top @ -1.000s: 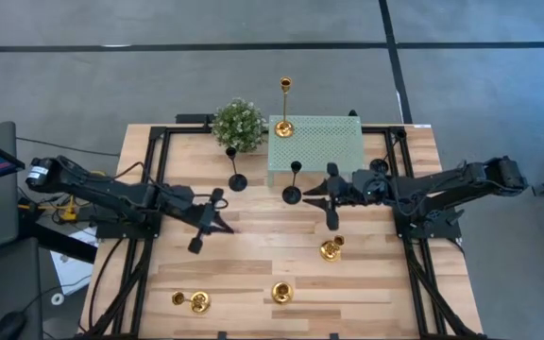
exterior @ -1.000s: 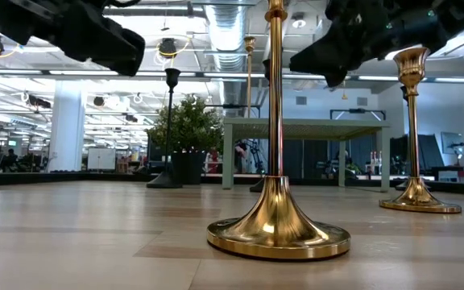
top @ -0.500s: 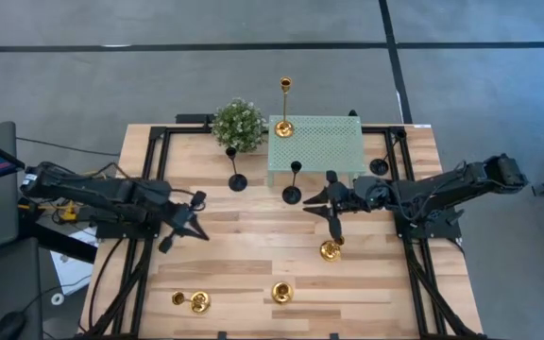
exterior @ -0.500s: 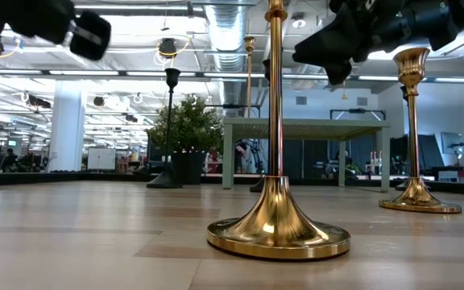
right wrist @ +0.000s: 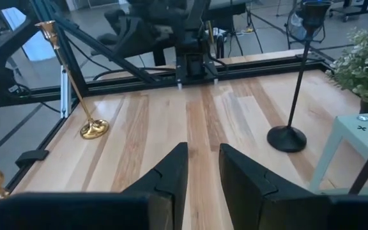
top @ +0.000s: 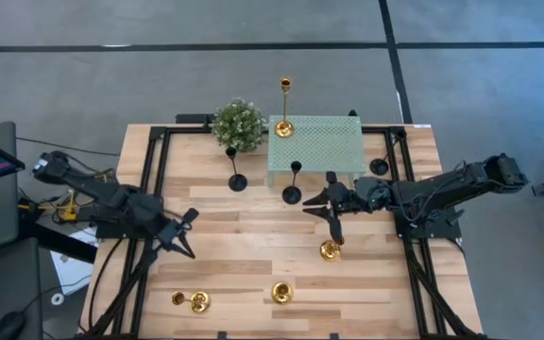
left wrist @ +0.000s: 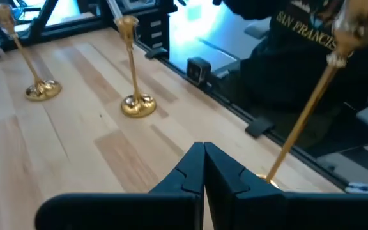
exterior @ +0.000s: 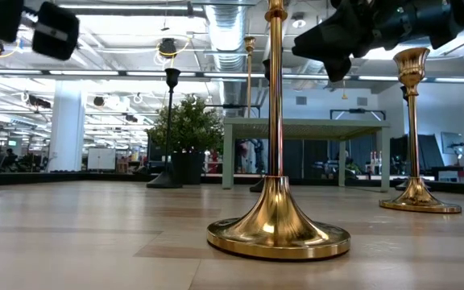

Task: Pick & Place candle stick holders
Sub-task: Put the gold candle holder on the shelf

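Right end effector [top: 331, 210], fingers slightly apart and empty, hung above a gold candle stick holder [top: 330, 249] on the desk [top: 253, 255]. Left end effector [top: 183, 236] was pressed together, moving. Holder looked rigid, slick, top-heavy; grip the thin stem.

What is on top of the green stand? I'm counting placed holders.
One tall gold holder stands on the stand, at a back corner. The rest of its top shows bare. Underneath cannot be seen from above.
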`<state>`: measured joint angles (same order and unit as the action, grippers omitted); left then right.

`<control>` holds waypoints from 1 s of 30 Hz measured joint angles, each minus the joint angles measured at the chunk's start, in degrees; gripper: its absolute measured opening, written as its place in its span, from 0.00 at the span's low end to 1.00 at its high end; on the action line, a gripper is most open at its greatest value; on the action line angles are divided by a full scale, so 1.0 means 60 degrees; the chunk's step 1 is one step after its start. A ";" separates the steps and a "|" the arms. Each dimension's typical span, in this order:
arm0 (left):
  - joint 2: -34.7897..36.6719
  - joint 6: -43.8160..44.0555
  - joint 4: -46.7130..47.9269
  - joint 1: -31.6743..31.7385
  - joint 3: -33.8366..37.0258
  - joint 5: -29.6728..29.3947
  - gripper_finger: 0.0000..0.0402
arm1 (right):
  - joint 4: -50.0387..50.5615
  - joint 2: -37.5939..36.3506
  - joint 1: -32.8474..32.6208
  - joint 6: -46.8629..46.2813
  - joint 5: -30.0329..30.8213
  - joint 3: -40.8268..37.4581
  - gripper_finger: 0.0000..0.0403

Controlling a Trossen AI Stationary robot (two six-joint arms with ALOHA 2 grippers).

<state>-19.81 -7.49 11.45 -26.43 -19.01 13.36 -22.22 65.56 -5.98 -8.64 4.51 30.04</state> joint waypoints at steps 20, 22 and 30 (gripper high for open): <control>-0.0036 0.1374 -0.0297 -0.3110 0.0530 -0.1575 0.01 | -0.0163 0.0000 0.0000 0.0000 0.0000 -0.0004 0.20; -0.0036 0.1313 -0.0495 -0.3169 0.0687 -0.1928 0.01 | -0.0167 0.0000 0.0000 0.0000 0.0002 -0.0004 0.20; -0.0099 0.1295 -0.0908 -0.3168 0.0948 -0.2031 0.01 | -0.0167 0.0000 0.0133 0.0001 0.0005 -0.0004 0.20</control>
<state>-20.41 0.27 6.00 -45.44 -13.32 1.18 -23.22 65.56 -5.18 -8.64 4.54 30.02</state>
